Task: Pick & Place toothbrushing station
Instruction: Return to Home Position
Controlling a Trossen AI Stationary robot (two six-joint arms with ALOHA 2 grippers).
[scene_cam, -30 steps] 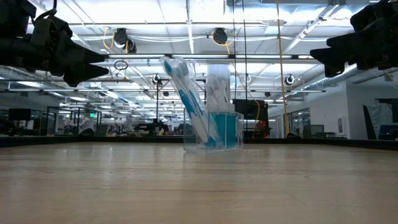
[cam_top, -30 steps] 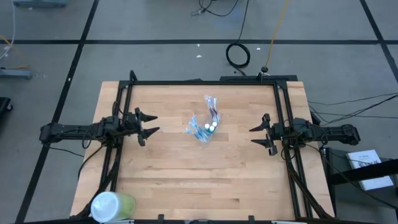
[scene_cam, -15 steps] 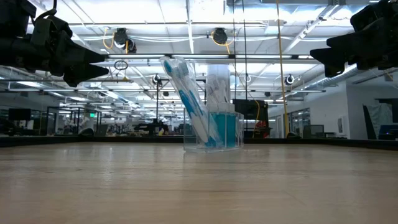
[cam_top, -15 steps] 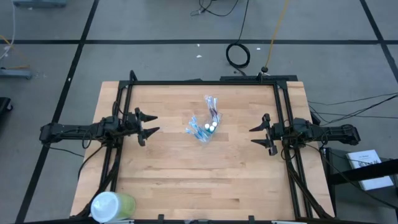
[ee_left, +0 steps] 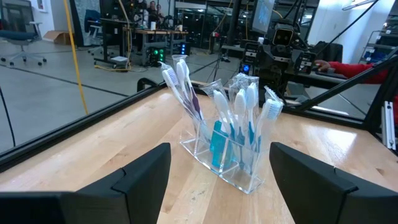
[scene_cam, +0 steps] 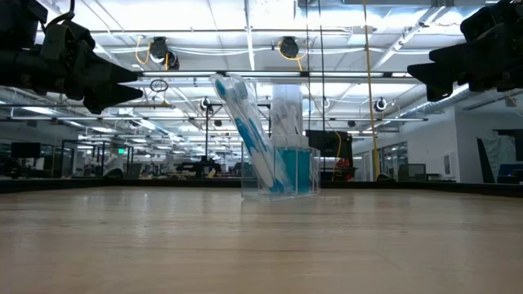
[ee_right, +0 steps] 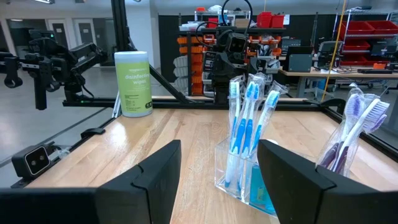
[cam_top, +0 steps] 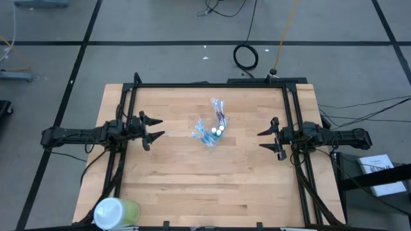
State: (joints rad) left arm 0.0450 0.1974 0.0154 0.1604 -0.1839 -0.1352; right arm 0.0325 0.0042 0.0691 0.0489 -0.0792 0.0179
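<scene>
Green canister (ee_right: 133,84) labelled "disinfecting wipes", well apart from toothbrush organizer (ee_right: 222,177).

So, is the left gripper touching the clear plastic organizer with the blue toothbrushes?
Apart. High view shows bare table between the left gripper and the clear plastic organizer.

Toothbrushes (cam_top: 219,110) stand in the organizer (cam_top: 207,136) mid-counter (cam_top: 192,179), left hand (cam_top: 158,128) and right hand (cam_top: 261,140) well apart on either side, canister (cam_top: 115,212) in the left arm's corner.
</scene>
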